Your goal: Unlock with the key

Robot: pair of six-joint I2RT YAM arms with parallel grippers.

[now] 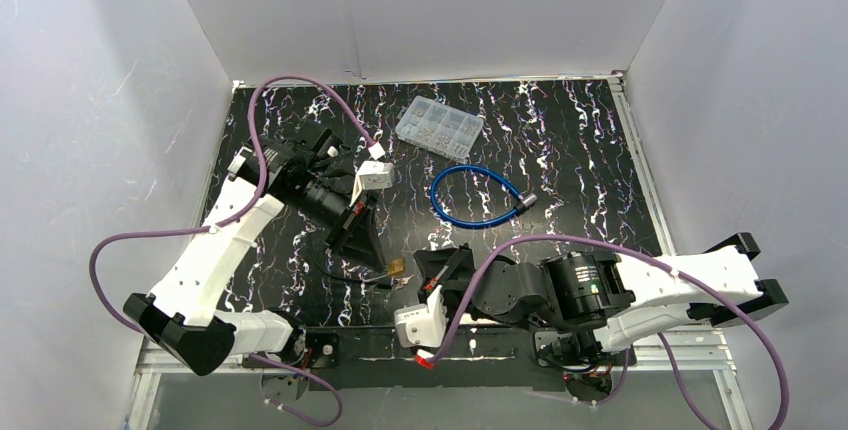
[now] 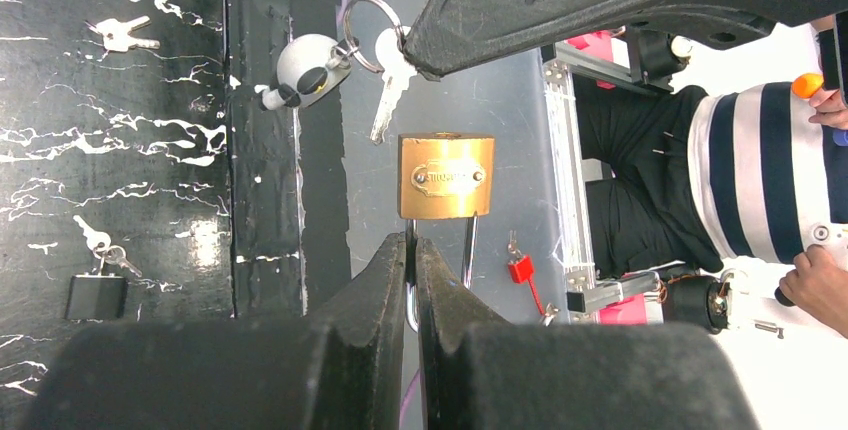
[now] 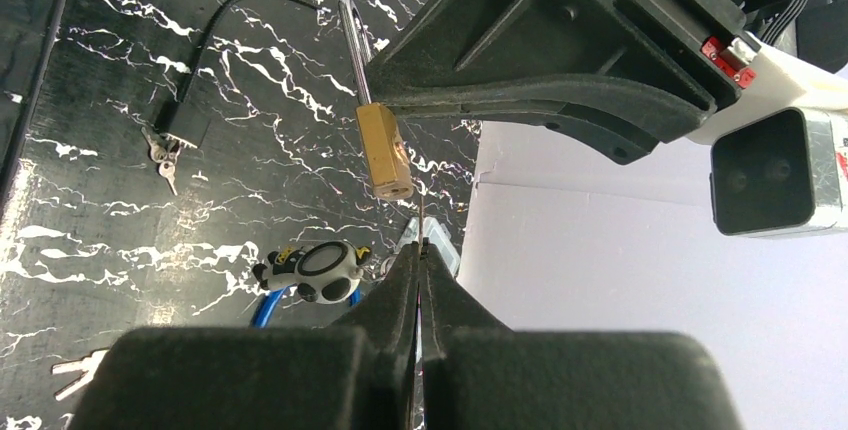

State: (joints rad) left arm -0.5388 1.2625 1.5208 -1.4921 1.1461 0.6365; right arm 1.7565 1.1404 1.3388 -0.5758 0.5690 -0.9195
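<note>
padlock (image 2: 446, 176) hangs by its shackle (image 2: 468, 250) from the left gripper (image 2: 413, 250), jaws clamped, keyway end facing the right gripper (image 3: 420, 250), pinched on the key (image 2: 384, 100), blade tip just beside, tilted off-axis.

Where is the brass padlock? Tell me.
Centre of the left wrist view: brass padlock, shackle pinched in the left fingers, key just beside its body.

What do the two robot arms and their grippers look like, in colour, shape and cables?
The left arm and right arm share one design: white angular shells between black joints. A purple cable loops along each. The left gripper and right gripper have matte black fingers, broad at the root and tapering to narrow tips. A white camera box sits at each wrist.
</note>
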